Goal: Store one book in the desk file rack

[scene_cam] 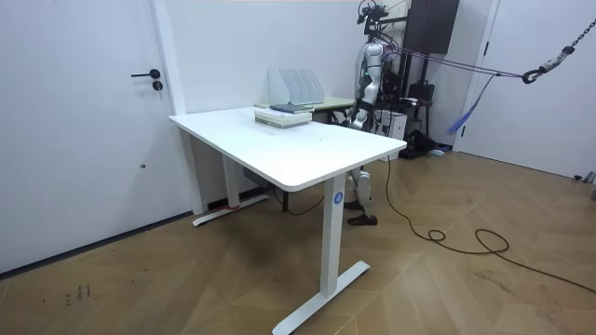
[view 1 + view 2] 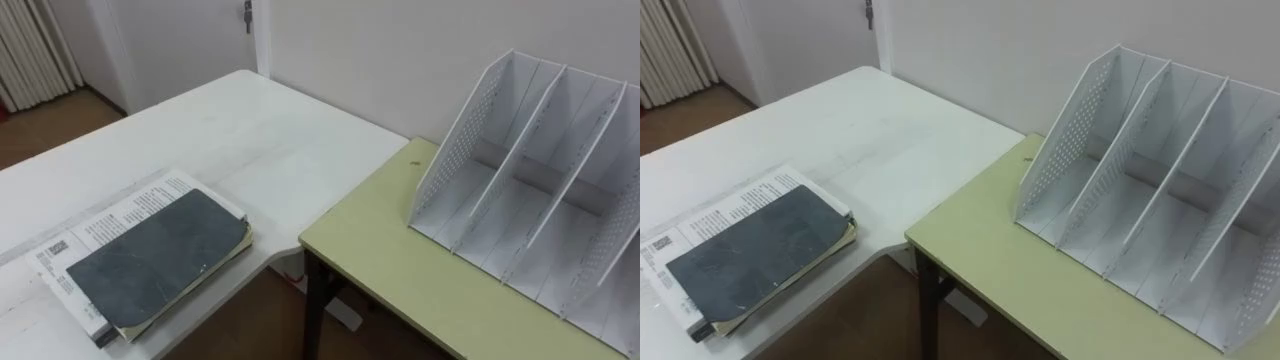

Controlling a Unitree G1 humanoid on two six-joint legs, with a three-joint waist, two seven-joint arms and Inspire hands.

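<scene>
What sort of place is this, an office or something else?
Probably an office or workroom. A white desk carries a stack of books, a white file rack stands on a green-topped table beside it, and the room has a plain door and a wood floor.

Print on the white book [image 2: 112, 220] (beneath the dark book [image 2: 160, 262]) is unreadable.

The robot stands upright, hand [image 1: 355, 117] hanging low
</scene>
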